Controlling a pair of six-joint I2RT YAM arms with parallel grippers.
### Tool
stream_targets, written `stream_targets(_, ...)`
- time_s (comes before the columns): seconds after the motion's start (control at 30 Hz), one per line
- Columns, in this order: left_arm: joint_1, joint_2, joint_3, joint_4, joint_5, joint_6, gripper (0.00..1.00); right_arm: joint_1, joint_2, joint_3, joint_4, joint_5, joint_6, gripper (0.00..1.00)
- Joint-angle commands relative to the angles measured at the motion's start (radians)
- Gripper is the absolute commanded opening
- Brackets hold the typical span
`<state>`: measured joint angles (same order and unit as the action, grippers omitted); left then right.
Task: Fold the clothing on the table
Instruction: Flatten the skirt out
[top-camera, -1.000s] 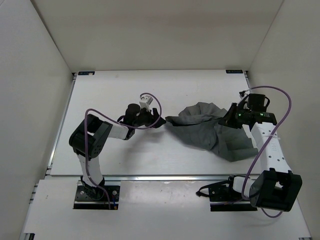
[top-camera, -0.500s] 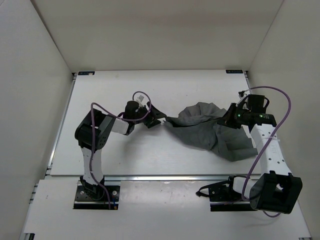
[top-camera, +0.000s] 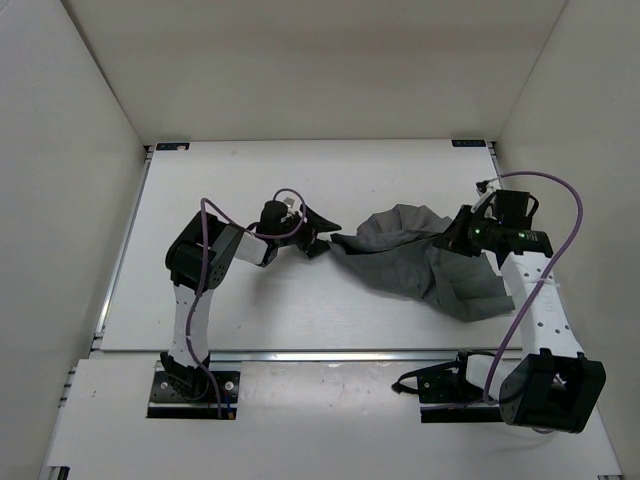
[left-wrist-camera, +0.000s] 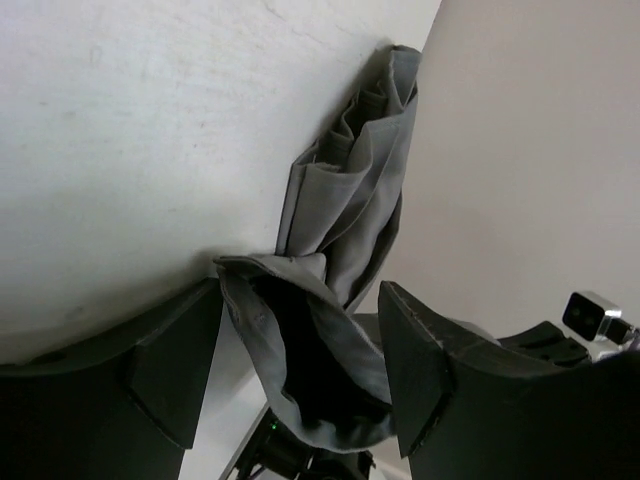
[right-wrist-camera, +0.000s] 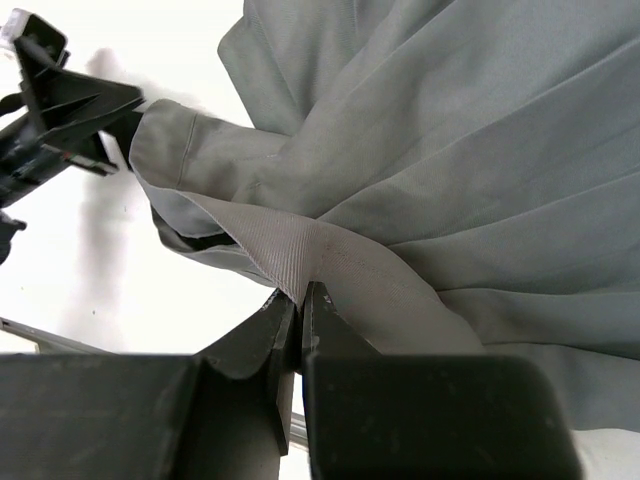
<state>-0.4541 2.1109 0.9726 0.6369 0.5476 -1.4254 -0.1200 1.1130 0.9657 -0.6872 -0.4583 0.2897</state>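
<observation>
Right wrist view: our right gripper (right-wrist-camera: 300, 305) clamps a ridge of the clothing (right-wrist-camera: 450, 150), its hem loose between the wide-open left gripper (left-wrist-camera: 298, 330) jaws, bunched on the table (top-camera: 250, 310), nothing folded yet.

The white bench (top-camera: 230, 180) carries the clothing (top-camera: 410, 262), a crumpled dark grey heap on its right half, close to the right edge and roughly midway between the far and near edges. One narrow tip of the fabric reaches toward the bench's middle.
</observation>
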Motion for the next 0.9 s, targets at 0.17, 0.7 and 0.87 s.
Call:
stream_targets(0.17,-0.015,0.061,0.074,-0.013,0.038,-0.066,0.55,0.033,-0.03,-0.015,0.074,-0.037,0.002,0.0)
stream_targets(0.7,0.127,-0.34,-0.028,-0.114,-0.004,0.11,0.0,0.053,-0.185,0.057,0.115,-0.123,-0.11,0.0)
stream_targets(0.87,0.146,-0.645,0.109,-0.481,-0.116,0.37,0.0,0.063,-0.154,0.209,0.146,-0.183,-0.104,0.0)
